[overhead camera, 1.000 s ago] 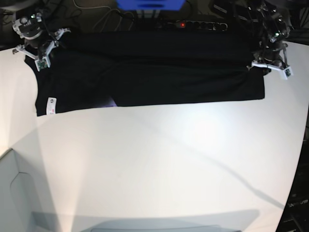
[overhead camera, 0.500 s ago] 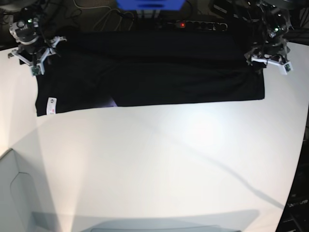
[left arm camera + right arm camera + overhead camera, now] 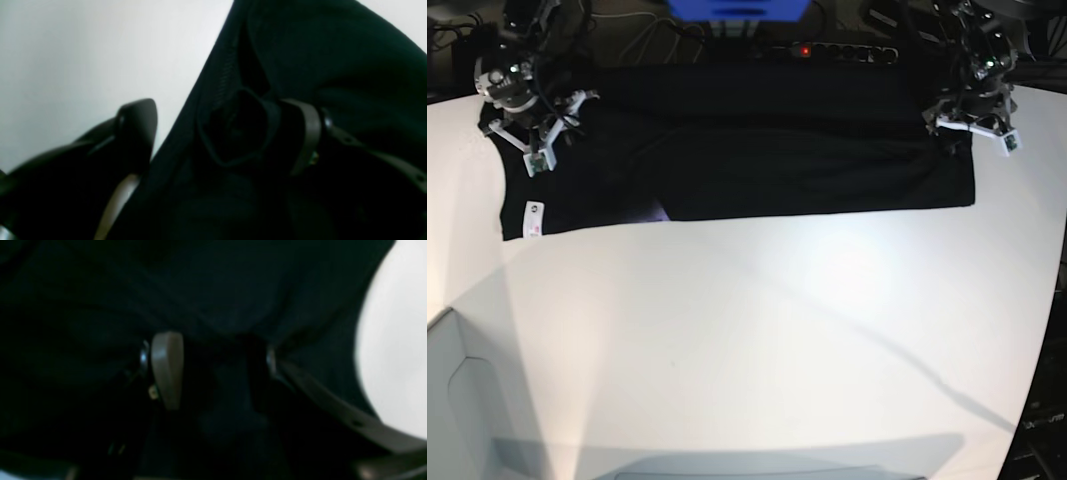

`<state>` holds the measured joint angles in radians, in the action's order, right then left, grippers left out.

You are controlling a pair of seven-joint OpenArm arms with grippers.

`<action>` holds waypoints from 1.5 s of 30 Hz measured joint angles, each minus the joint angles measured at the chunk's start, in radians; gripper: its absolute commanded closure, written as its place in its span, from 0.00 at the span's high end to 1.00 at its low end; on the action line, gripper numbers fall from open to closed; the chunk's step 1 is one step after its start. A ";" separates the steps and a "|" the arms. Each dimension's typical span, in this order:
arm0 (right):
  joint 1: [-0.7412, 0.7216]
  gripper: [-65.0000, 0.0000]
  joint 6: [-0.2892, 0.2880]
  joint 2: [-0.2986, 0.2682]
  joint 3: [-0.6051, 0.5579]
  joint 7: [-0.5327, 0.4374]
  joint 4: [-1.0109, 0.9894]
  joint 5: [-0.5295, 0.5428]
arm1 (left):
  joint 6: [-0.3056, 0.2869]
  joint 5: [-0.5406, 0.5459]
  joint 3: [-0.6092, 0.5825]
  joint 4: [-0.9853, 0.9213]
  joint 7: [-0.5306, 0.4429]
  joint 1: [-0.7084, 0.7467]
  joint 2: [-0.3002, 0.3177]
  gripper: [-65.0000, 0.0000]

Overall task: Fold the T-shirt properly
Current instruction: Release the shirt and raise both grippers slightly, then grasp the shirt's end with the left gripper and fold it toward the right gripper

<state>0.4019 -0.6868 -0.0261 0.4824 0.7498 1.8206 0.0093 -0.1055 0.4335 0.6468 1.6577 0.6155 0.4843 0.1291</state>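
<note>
Both pincers have slid inward along the T-shirt (image 3: 757, 150) on the bench (image 3: 757, 330): left pincer (image 3: 220, 133) spread wide, right pincer (image 3: 217, 370) parted over cloth.

Left gripper (image 3: 217, 133): I am seeing black fingers (image 3: 136, 123) with a tan pad strip and a small screw.
Right gripper (image 3: 213, 370): I am seeing dark fingers, tan pads (image 3: 166, 366).
Arms (image 3: 512, 75): they are showing black and silver parts, white brackets.
</note>
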 measured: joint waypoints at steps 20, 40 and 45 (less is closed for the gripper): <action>-0.130 0.48 -0.001 -0.068 0.001 -0.040 -0.153 0.043 | 0.005 0.002 0.002 0.027 0.053 -0.061 -0.058 0.00; -0.155 0.48 -0.002 -0.064 -0.003 -0.029 -0.156 0.023 | 0.012 -0.095 -0.629 0.317 0.054 -0.062 -0.162 0.00; -0.155 0.48 -0.002 -0.063 -0.003 -0.030 -0.156 0.024 | 0.010 -0.188 -0.798 0.257 0.037 -0.134 -0.165 0.00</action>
<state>0.2470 -0.6884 -0.0895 0.4793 0.7200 1.6642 0.0330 -0.0959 0.2455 -0.1516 1.9144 0.6521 0.3504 -0.0357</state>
